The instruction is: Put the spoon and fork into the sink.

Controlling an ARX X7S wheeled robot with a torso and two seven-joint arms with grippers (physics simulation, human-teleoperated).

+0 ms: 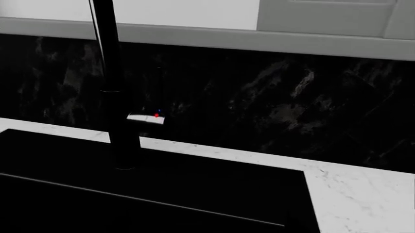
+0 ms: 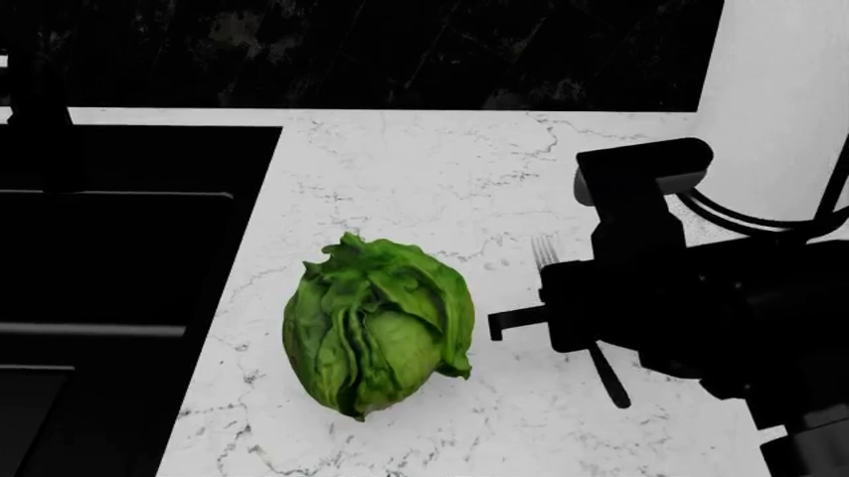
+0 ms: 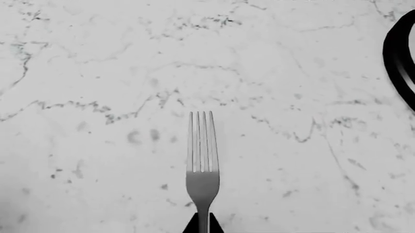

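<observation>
The fork [image 3: 202,170] lies flat on the white marble counter, its four grey tines pointing away from my right gripper [image 3: 203,225]. The gripper's two black fingertips press against both sides of the fork's neck, so it is shut on it. In the head view the fork's tines [image 2: 546,250] stick out past the right gripper [image 2: 574,316] and the dark handle shows behind it. The black sink [image 2: 119,258] is at the left; its basin [image 1: 129,194] and black faucet [image 1: 113,97] fill the left wrist view. The spoon is out of view. My left gripper does not show.
A green lettuce head [image 2: 378,338] sits on the counter [image 2: 438,169] between the sink and the fork. A white paper towel roll stands at the back right. The round black base of the paper towel holder shows at the edge of the right wrist view. Dark backsplash [image 1: 292,97] runs behind.
</observation>
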